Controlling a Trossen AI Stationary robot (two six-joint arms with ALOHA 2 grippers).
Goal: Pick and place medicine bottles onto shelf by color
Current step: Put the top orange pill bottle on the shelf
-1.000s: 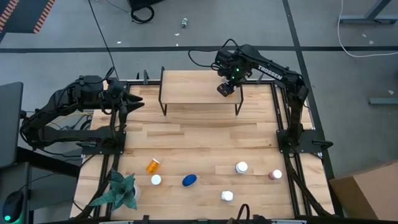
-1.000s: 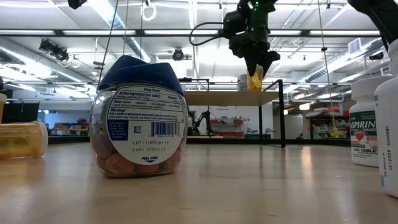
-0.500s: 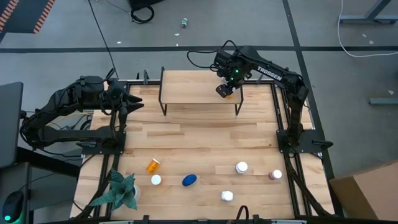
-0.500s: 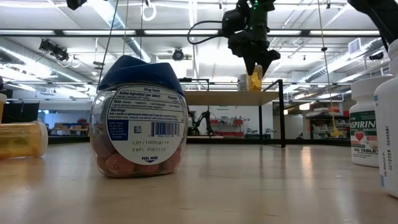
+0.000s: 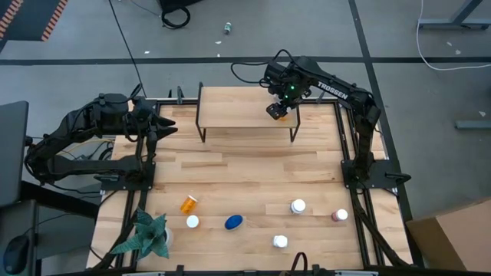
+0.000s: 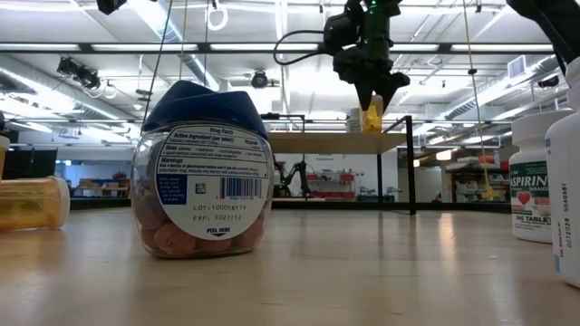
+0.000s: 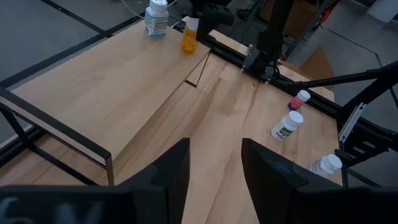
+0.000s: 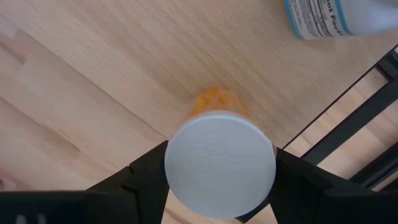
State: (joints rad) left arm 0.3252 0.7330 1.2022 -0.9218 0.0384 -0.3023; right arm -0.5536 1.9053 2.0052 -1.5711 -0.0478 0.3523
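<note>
The shelf (image 5: pixel 238 107) stands at the table's far side. My right gripper (image 5: pixel 277 110) is over the shelf's right end, shut on an orange, white-capped medicine bottle (image 6: pixel 372 116). A white bottle (image 7: pixel 157 18) stands upright on the board close by. My left gripper (image 5: pixel 165 126) waits open and empty at the table's far left. Several bottles lie or stand near the near edge: an orange one on its side (image 5: pixel 188 204), a white-capped one (image 5: pixel 192 221), a blue-lidded one (image 5: pixel 234 222), two white ones (image 5: pixel 298 206) (image 5: pixel 280 241) and a dark red one (image 5: pixel 340 215). My right gripper pinches the orange bottle at its white cap (image 8: pixel 219 163), one finger (image 8: pixel 146 177) on each side. The fingers come from above, pointing down. The bottle hangs upright below them, its orange body (image 8: pixel 214 102) at the shelf board; whether its base touches the board I cannot tell.
A green plant (image 5: pixel 146 234) stands at the near left corner. The shelf's board left of the two bottles is bare (image 7: pixel 112 68). The wide middle of the table (image 5: pixel 245 169) between shelf and bottles is open wood.
My right gripper has shifted a little toward the table's left over the shelf's right end, still shut on the upright orange bottle.
</note>
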